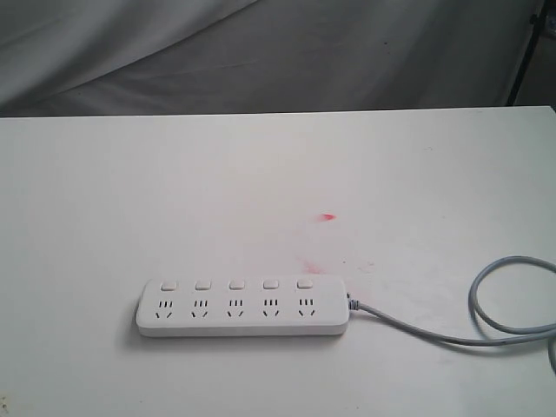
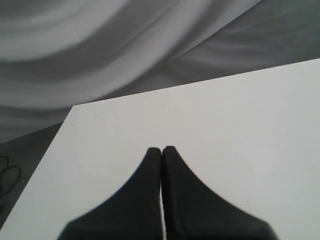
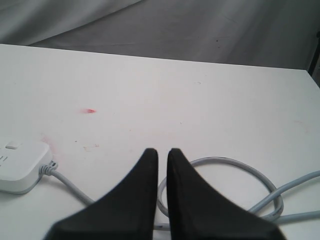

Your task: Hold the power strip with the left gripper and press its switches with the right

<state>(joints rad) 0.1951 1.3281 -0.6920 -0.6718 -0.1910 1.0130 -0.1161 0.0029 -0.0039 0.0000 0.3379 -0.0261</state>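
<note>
Long white rounded plastic power strip lying at white table's 6 o'clock, long axis running 9-to-3, grey cable exiting at 3. Black left gripper sitting closed, empty, facing bare table. Black right gripper sitting nearly closed, empty, near the cable, so probably the nearer arm.

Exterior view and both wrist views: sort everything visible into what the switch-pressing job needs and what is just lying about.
For the job: long white rounded plastic power strip; its five small white square switches; its grey cable; black pointed left end effector; black pointed right end effector.
Just there: red smudges on the white table; grey draped cloth behind.
</note>
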